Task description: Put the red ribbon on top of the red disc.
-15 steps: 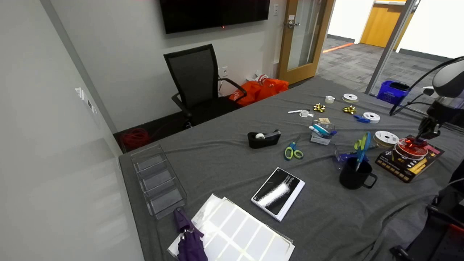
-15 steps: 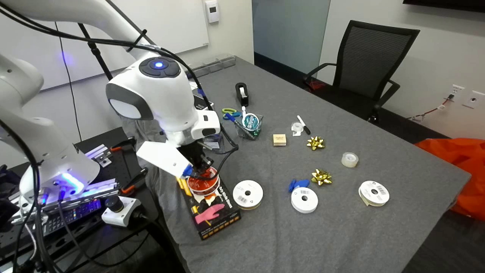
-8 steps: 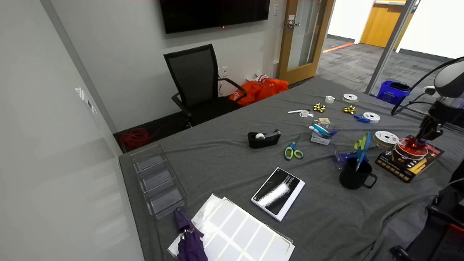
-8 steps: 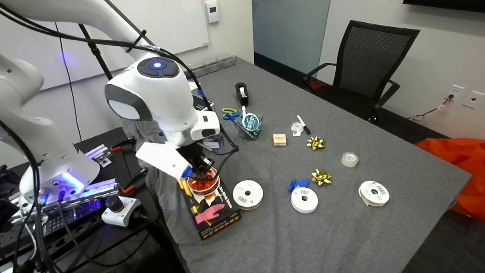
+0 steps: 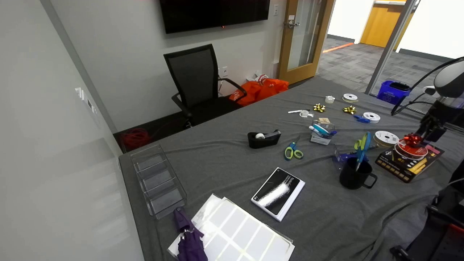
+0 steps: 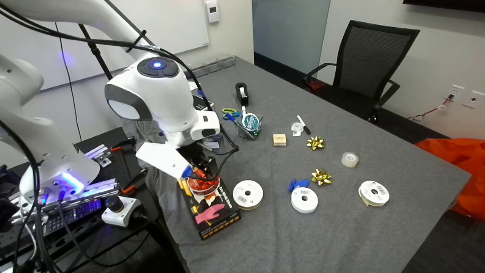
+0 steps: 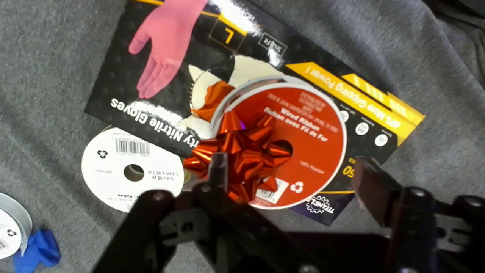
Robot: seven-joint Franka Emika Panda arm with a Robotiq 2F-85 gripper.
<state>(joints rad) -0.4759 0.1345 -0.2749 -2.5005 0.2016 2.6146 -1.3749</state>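
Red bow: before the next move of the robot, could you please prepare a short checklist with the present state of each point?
1. Pincer open: ok, jaws apart.
2. Red bow over the red spool: ok.
3. Red bow centred there: not ok, it sits toward the rim.
4. Red bow free of the near finger: cannot tell, the finger covers part of it.
5. Red spool on the glove box: ok.

Both exterior views: high, sharing table. Wrist view: close, facing down.
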